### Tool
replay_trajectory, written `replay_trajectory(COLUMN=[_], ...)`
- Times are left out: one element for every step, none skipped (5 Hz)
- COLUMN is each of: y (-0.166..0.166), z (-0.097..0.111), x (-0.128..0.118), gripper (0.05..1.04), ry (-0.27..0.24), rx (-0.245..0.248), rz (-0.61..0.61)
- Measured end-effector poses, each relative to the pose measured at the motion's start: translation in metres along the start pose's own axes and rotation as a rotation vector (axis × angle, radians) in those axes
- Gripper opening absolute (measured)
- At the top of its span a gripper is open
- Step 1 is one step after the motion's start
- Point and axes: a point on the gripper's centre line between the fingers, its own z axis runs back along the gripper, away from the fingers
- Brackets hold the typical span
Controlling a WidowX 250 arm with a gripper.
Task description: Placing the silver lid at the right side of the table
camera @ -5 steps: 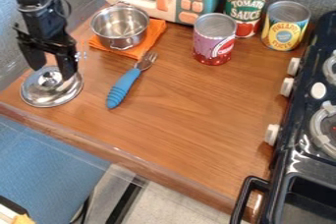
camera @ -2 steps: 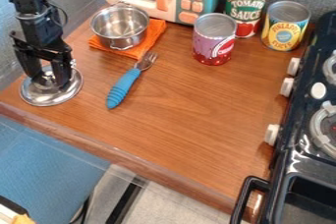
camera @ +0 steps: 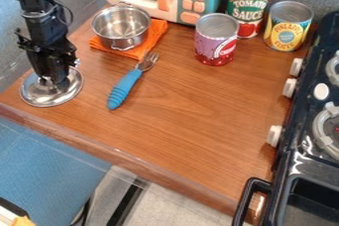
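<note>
Wooden counter: silver lid flat beneath hand, fingers narrow around its knob.

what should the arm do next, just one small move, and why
Probably a short, straight lift: the gripper looks closed on the knob of the silver lid, which sits flat at the left of the wooden table. Raising it first seems wise, since the blue-handled fork lies just to the lid's right in the picture.

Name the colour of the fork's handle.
The fork's handle is blue, seen best in the camera view.
</note>
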Motion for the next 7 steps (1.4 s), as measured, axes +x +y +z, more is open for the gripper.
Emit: replay_trajectory(y=[-0.002, -0.021, -0.04, -0.071, -0.118, -0.157, -0.182], z=[0.0, 0.008, 0.035, 0.062, 0.075, 0.073, 0.059], x=[-0.002, -0.008, -0.005, -0.009, -0.012, -0.014, -0.013], gripper=[0.284, 0.284, 0.283, 0.283, 0.283, 0.283, 0.283], ry=[0.001, 0.043, -0.004, -0.046, -0.075, -0.061, -0.056], rx=[-0.002, -0.01, -0.009, -0.036, -0.08, -0.078, -0.058], rz=[-0.004, -0.049, -0.086, -0.122, -0.235, -0.316, -0.358])
